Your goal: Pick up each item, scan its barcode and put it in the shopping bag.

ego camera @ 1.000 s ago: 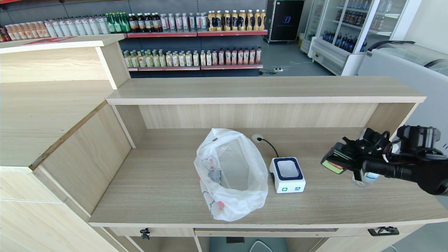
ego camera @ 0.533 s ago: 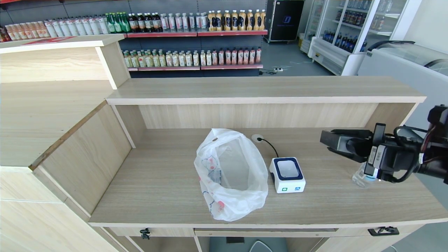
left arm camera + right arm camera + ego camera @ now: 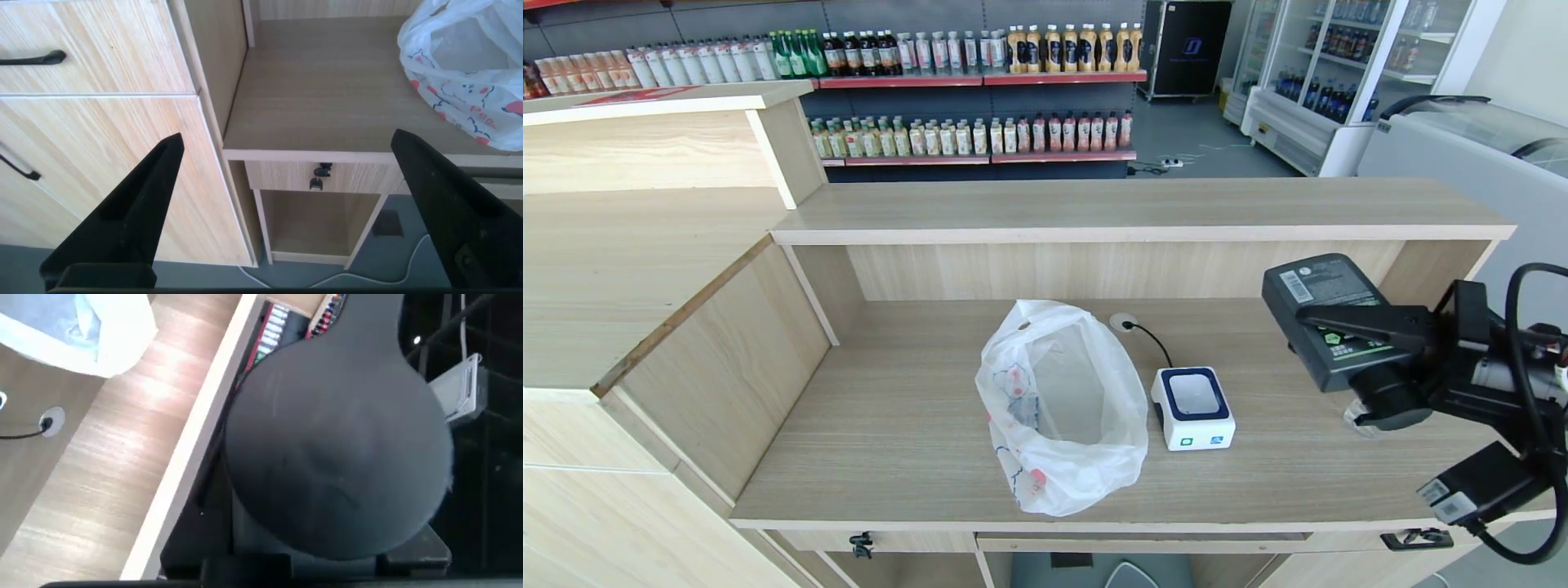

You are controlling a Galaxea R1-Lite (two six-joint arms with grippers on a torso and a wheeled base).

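Rolled upward over the past second, the right gripper [image 3: 1343,327] now shows the dark flat box [image 3: 1319,282] broad side up, where a second ago only its thin edge showed. It hangs above the right end of the checkout counter [image 3: 890,441].

Nearest the robot, the left gripper [image 3: 288,139] hangs low by the counter's left front corner, fingers spread wide and holding nothing, facing the drawers [image 3: 98,49].

On the right, the gripper pinches the box, one dark finger [image 3: 1372,320] lying across its labelled face. The white barcode sticker [image 3: 1294,286] faces up at the box's far end, and the long axis seems to run near to far. A clear container [image 3: 1350,416], mostly hidden behind the wrist, stands on the counter below.

The white barcode scanner [image 3: 1192,407] sits to the left of the box and lower, window up. The barcode therefore points away from the window, so the next move likely calls for turning the box over and carrying it left. The right arm is by far the nearer one to the scanner.

Just beside the scanner, further left, the plastic shopping bag [image 3: 1058,408] stands open.

Beyond the counter, bottles line the store shelves [image 3: 980,79].
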